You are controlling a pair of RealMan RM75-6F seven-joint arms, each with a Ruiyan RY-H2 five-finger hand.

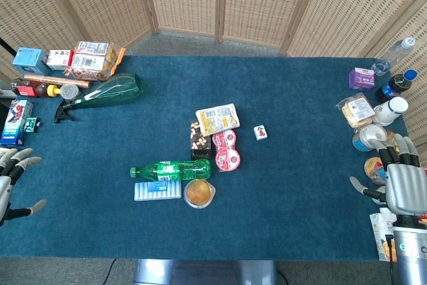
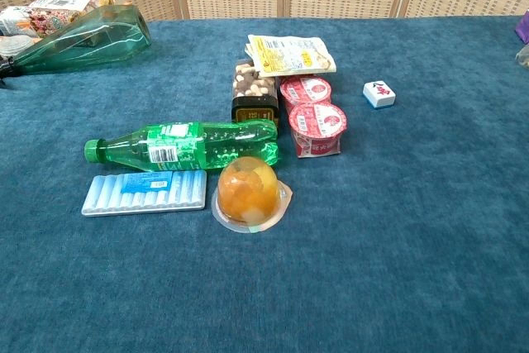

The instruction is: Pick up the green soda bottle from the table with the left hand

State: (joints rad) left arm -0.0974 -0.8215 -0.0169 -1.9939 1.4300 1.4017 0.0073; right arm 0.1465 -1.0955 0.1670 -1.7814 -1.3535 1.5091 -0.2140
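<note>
The green soda bottle [image 1: 171, 169] [image 2: 183, 145] lies on its side near the middle of the blue table, cap pointing left. My left hand [image 1: 12, 177] hovers at the table's far left edge, well left of the bottle, fingers apart and holding nothing. At the far right edge my right hand [image 1: 397, 178] also holds nothing, fingers spread. Neither hand shows in the chest view.
A blue ridged pack [image 1: 157, 191] [image 2: 145, 193] and a fruit jelly cup [image 1: 199, 193] [image 2: 249, 191] lie just in front of the bottle. A dark nut box [image 2: 253, 91], two red cups [image 2: 316, 116] and a snack pouch [image 1: 217, 118] sit behind it. A large green glass bottle [image 1: 107, 93] lies at back left; groceries crowd both sides.
</note>
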